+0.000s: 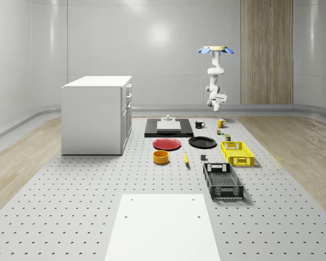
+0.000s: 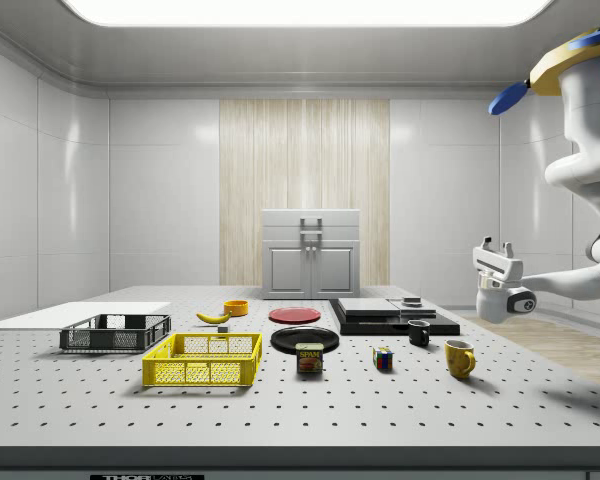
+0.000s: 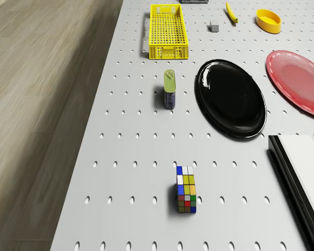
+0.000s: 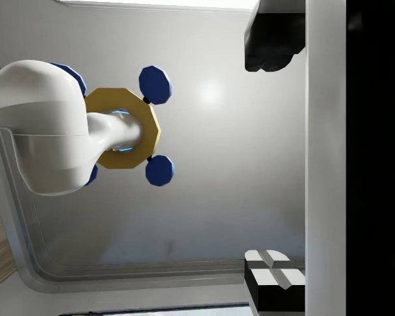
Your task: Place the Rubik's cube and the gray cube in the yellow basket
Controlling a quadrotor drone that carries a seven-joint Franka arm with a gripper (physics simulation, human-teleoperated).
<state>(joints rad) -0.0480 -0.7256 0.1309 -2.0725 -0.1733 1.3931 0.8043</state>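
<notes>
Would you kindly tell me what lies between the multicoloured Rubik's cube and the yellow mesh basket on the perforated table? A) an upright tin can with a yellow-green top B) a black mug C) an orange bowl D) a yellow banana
A: in the drone view the upright tin can stands on the line from the multicoloured Rubik's cube to the yellow mesh basket.

Rubik's cube (image 3: 186, 190) near can (image 3: 169, 89), basket (image 3: 167, 30) beyond

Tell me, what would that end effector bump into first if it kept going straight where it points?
The end effector points upward, away from the table. In the wrist view its line passes beside the hovering drone and arm toward bare ceiling, so likely the ceiling first; depth is unclear.
</notes>
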